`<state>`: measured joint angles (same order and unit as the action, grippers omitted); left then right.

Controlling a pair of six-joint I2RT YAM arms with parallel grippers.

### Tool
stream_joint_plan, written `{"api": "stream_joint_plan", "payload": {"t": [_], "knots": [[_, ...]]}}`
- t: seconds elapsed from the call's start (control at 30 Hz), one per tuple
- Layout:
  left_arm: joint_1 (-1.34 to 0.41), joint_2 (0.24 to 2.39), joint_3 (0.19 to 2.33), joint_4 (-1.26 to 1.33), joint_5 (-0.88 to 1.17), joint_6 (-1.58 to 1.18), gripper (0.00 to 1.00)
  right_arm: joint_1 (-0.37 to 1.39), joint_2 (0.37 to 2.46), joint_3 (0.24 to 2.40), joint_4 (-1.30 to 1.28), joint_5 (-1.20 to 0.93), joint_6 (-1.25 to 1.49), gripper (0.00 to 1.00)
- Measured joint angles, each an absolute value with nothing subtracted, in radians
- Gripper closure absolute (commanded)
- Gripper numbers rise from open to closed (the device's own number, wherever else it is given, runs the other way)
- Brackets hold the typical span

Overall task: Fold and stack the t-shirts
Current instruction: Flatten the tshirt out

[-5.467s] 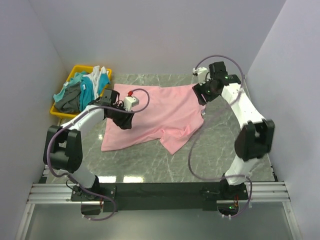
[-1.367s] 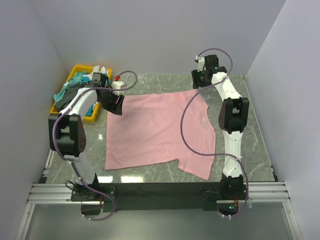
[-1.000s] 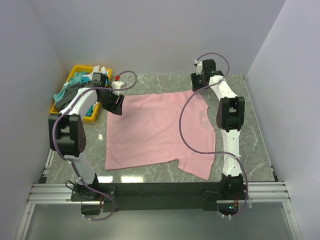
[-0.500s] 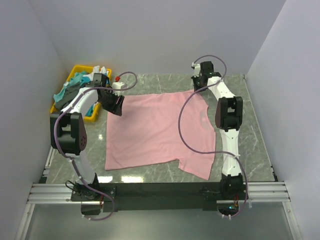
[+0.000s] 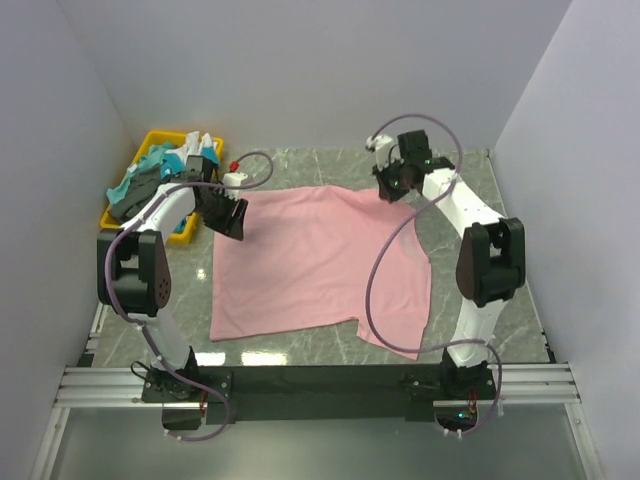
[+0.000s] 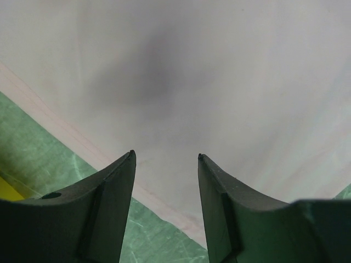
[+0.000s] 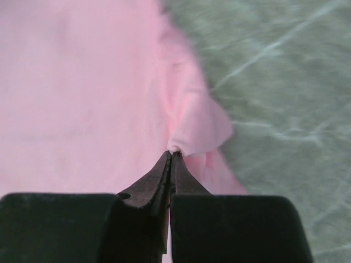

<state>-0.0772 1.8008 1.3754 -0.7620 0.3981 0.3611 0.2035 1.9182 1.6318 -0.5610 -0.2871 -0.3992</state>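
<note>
A pink t-shirt (image 5: 310, 255) lies spread on the green marble table (image 5: 470, 170). My right gripper (image 5: 392, 186) is shut on a bunched pinch of the shirt's far right edge (image 7: 192, 129), its fingertips (image 7: 171, 154) pressed together on the cloth. The fabric rises toward it from the table. My left gripper (image 5: 236, 226) hovers open over the shirt's far left corner. In the left wrist view its fingers (image 6: 112, 181) straddle the hem (image 6: 109, 159), with nothing between them.
A yellow bin (image 5: 158, 136) with several crumpled shirts (image 5: 160, 180) stands at the far left, just beyond my left arm. Grey walls close in the table on three sides. Bare marble shows along the near edge (image 5: 300, 345).
My right gripper shut on the shirt's far right edge, then swung left and nearer, lifting that edge off the table. The left gripper stayed almost in place, still open.
</note>
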Motion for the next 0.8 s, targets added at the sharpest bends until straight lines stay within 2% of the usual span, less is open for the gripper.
{"api": "stream_joint_plan", "payload": {"t": [0.2, 0.3, 0.33, 0.37, 0.43, 0.67, 0.8], "knots": [[-0.077, 1.765, 1.328, -0.745, 0.404, 0.345, 0.45, 0.318, 1.765, 1.277, -0.564, -0.304, -0.533, 1.0], [-0.077, 1.755, 1.317, -0.743, 0.403, 0.345, 0.45, 0.371, 1.74, 1.172, -0.624, -0.313, -0.6, 0.87], [-0.077, 1.753, 1.316, -0.742, 0.404, 0.344, 0.45, 0.379, 1.74, 1.168, -0.654, -0.321, -0.617, 0.7], [-0.077, 1.753, 1.316, -0.741, 0.404, 0.343, 0.45, 0.38, 1.74, 1.17, -0.672, -0.331, -0.621, 0.65], [-0.076, 1.752, 1.315, -0.741, 0.406, 0.34, 0.45, 0.363, 1.74, 1.206, -0.713, -0.356, -0.624, 0.61], [-0.075, 1.752, 1.316, -0.741, 0.421, 0.319, 0.45, 0.227, 1.826, 1.496, -0.725, -0.422, -0.456, 0.64], [-0.075, 1.752, 1.319, -0.741, 0.421, 0.318, 0.45, 0.188, 1.901, 1.539, -0.718, -0.416, -0.379, 0.65]]}}
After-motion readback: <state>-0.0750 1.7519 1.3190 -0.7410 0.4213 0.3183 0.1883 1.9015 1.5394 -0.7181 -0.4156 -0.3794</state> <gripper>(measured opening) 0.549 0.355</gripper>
